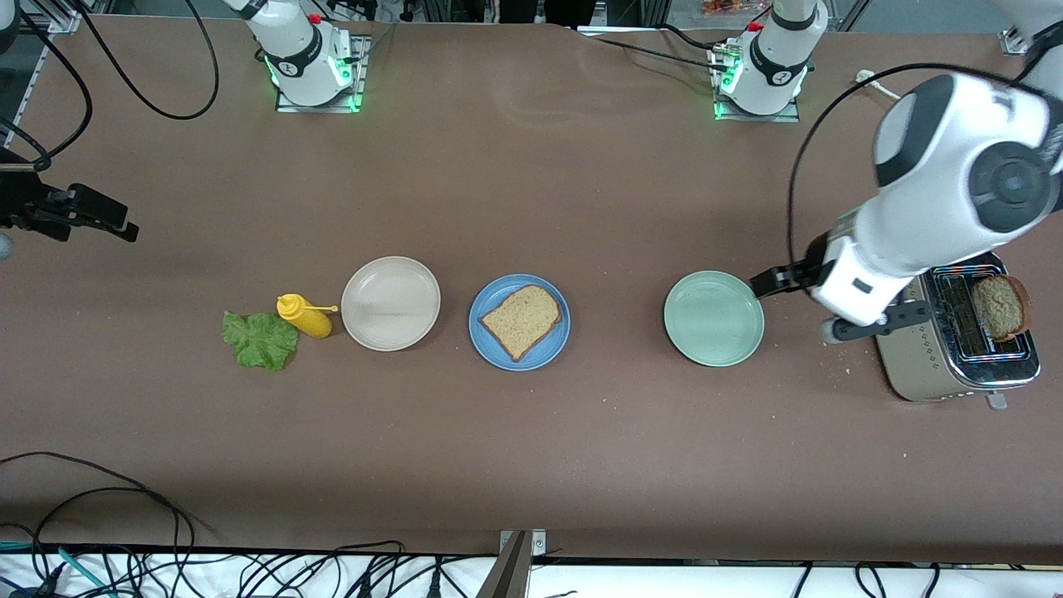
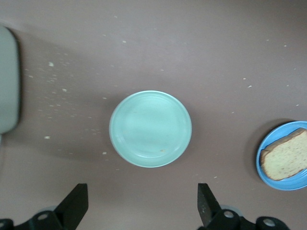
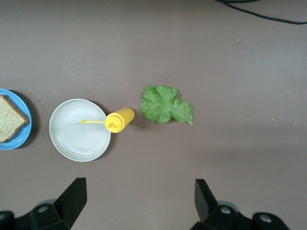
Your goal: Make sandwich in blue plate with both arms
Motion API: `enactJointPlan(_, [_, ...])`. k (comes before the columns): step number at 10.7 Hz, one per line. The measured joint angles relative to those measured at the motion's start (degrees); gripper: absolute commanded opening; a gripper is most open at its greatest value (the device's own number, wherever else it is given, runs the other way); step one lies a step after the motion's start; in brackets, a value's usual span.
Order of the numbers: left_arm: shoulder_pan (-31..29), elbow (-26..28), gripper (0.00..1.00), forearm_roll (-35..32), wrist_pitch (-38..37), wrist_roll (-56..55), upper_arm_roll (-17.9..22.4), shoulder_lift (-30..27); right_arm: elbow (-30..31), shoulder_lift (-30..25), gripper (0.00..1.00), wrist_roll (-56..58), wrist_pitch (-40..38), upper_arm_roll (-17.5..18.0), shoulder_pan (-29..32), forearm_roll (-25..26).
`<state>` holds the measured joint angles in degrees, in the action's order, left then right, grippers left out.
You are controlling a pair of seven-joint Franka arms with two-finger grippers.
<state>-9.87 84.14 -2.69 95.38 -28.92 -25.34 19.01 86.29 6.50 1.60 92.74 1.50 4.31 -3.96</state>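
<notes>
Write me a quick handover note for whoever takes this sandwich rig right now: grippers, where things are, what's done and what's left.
Left gripper: open, empty, up in the air over the table between the pale green plate and the toaster.
Right gripper: open, empty, over the right arm's end of the table.
Done: one bread slice lies on the blue plate.
Left: the lettuce leaf, on the table beside the yellow bottle, goes on that slice; the second slice, standing in the toaster, goes on top.

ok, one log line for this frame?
stage: one bread slice on blue plate | lettuce on table | second slice in toaster | both end effectors open, empty
</notes>
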Motion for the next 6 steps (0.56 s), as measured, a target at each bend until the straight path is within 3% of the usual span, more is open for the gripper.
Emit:
enactJointPlan(3, [-4.09, -4.98, 1.00, 0.00, -9.87, 9.69, 0.06, -1.68, 0.00, 0.19, 1.00, 0.08, -0.03, -0.02, 0.04, 0.00])
enactJointPlan(6, [-7.69, -8.31, 1.00, 0.00, -15.15, 15.13, 0.03, -1.84, 0.00, 0.94, 1.00, 0.08, -0.03, -0.76, 0.10, 0.02])
